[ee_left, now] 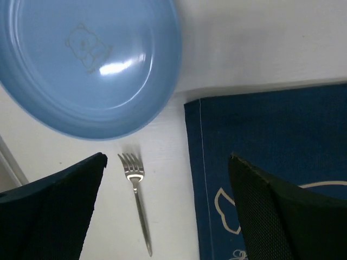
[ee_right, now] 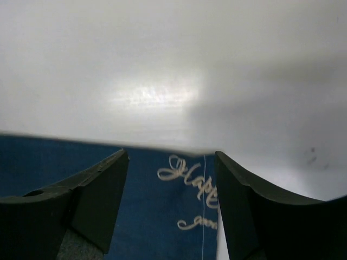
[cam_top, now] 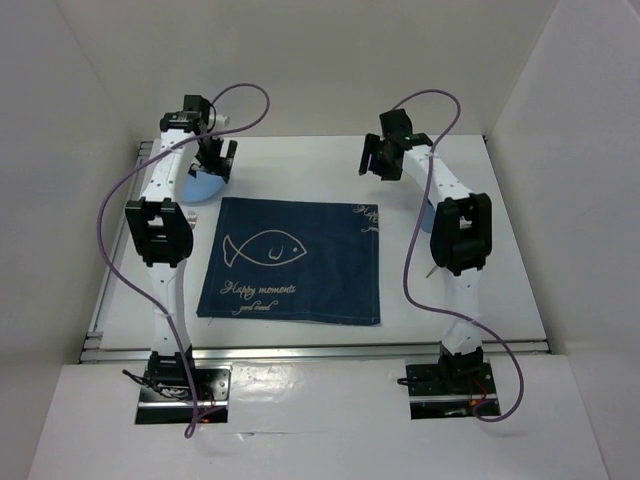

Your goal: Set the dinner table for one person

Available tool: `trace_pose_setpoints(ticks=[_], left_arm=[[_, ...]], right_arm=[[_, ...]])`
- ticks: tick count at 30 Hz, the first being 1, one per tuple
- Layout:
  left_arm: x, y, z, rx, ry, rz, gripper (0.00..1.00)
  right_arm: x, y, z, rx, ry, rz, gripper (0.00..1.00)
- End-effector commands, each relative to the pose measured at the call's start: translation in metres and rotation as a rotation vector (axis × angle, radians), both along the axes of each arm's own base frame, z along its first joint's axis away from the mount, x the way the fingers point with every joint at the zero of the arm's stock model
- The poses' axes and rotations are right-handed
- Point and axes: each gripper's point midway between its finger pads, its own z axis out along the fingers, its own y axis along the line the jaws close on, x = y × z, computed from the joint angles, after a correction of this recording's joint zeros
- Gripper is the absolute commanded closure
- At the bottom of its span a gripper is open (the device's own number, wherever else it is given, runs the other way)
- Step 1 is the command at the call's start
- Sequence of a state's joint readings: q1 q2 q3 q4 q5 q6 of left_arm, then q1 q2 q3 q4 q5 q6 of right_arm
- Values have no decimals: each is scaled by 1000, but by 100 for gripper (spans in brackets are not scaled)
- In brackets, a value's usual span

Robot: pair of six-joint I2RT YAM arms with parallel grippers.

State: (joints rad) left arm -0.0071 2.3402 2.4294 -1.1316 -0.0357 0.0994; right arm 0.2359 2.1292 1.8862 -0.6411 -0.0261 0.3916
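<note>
Left gripper [ee_left: 168, 160] and right gripper [ee_right: 171, 154] hang released, empty; mat [cam_top: 290, 260] lies flat on table [cam_top: 300, 165], but plate [ee_left: 87, 59] and fork [ee_left: 135, 200] lie beside it, unplaced.

White table [cam_top: 300, 165] — navy fish-print placemat [cam_top: 300, 225]

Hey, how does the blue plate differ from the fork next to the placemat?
The plate is blue, round and broad; the fork is silver, thin and straight. The plate carries a faint bear drawing; the fork is plain. Both lie on the white table, beside the navy placemat, not on it.
</note>
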Motion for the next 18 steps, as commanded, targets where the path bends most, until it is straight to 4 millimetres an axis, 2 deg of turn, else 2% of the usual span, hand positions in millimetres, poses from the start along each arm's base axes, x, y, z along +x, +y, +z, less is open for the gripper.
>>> trace_pose_setpoints(ticks=[1,3,4,5,6,7,8,9,10,11,12,13,15,16,18], left_arm=[[-5,8,16,-3,-27,119,0],[-16,8,17,-4,-48,119,0],[-30,7,17,-6,-59,98,0],[-39,7,16,0,-56,87,0],[-49,7,15,7,-46,51,0],[-71,3,-3,15,21,30,0],[-80,4,10,19,-9,20,0],[-92,2,9,37,5,-24,0],[-111,3,-9,42,57,-36,0],[-115,5,-7,75,38,-43,0],[-123,8,1,94,16,-56,0],[-139,7,-10,104,57,-63,0],[-149,12,-12,134,61,-65,0],[-159,14,-15,142,75,-62,0],[-165,16,-21,152,89,-58,0]], right_arm=[[28,14,62,-72,-163,72,28],[14,30,67,-100,-170,105,28],[-3,29,43,-134,-120,108,28],[-15,32,62,-128,-167,112,28],[-31,42,59,-119,-160,120,28],[-60,31,18,-139,-62,115,29],[-75,38,35,-89,-101,92,32],[-93,46,30,-67,-87,106,34],[-104,42,22,-57,-70,90,37],[-134,41,-7,-67,1,94,42],[-143,46,0,-21,-21,79,60],[-166,50,-23,-23,30,103,69],[-181,57,-36,4,66,92,85],[-192,58,-47,8,101,88,97],[-203,54,-71,-11,174,40,100]])
